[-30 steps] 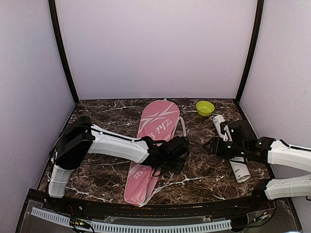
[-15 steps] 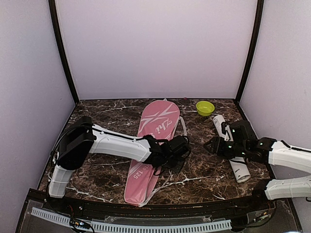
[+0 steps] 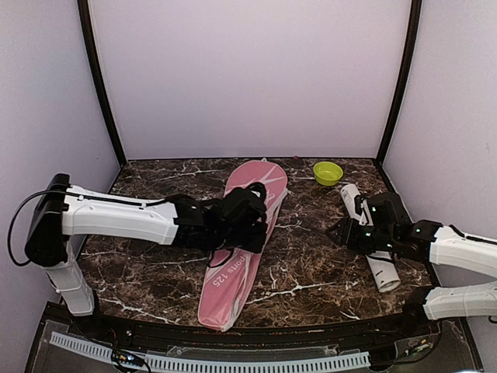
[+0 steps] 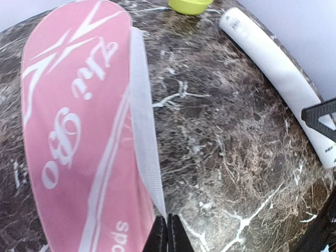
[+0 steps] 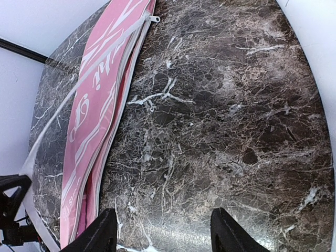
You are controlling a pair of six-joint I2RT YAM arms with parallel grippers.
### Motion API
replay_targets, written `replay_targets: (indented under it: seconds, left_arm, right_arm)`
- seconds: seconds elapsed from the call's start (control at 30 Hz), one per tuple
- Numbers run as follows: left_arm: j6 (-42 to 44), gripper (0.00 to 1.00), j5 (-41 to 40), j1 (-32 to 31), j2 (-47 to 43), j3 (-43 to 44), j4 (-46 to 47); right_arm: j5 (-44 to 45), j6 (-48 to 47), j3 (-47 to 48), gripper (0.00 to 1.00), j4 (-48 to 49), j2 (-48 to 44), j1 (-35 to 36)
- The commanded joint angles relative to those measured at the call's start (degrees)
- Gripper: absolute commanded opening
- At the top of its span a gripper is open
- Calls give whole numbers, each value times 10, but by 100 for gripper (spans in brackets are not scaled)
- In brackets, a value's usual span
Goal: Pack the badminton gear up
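The long pink racket cover (image 3: 226, 289) lies lengthwise down the middle of the table, and also shows in the left wrist view (image 4: 73, 131) and the right wrist view (image 5: 89, 136). My left gripper (image 3: 255, 230) is over the cover's middle. In its own view it (image 4: 168, 233) is shut on the cover's white strap (image 4: 144, 131), which runs taut. The tall white tube (image 3: 386, 273) lies at the right, partly under my right arm; it also shows in the left wrist view (image 4: 278, 73). My right gripper (image 3: 335, 231) is open and empty over bare table (image 5: 160, 223). No rackets or shuttlecocks show.
A small lime-green bowl (image 3: 328, 172) stands at the back right, just behind the tube's far end; its edge shows in the left wrist view (image 4: 189, 5). Purple walls close the table on three sides. Dark marble lies between the cover and the tube.
My left arm has swung left and back, and its gripper has moved from the cover's right edge to over the cover with the strap. My right arm has barely moved.
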Motion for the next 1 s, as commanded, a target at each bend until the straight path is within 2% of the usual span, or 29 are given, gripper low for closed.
replay_targets:
  seconds: [0.0,0.1,0.13,0.23,0.37,0.47,0.67,0.97]
  left_arm:
    - [-91,0,-1,41,-90,-148,28]
    - [-152,0,16,64,-137,-233,43]
    - [-161,3,19,68,-149,-251,44]
    - [-159,19,20,72,-172,-278,44]
    - [-103,48,9,72,-180,-258,26]
    - [-50,59,-2,68,-168,-221,14]
    - [61,63,-20,29,-62,-85,-9]
    - [82,66,-64,19,147,146,-163]
  right_arm:
    - [0,8,-2,61,20,-2,-5]
    - [-3,9,-2,61,24,0,-5]
    - [-4,8,-1,61,24,1,-5]
    - [-4,3,-1,62,26,-3,-4]
    - [-3,-5,1,63,27,-9,-5]
    - [0,-5,0,63,25,-13,-5]
    - [3,-2,-8,64,27,-22,-5]
    - [6,-2,-13,65,20,-32,-5]
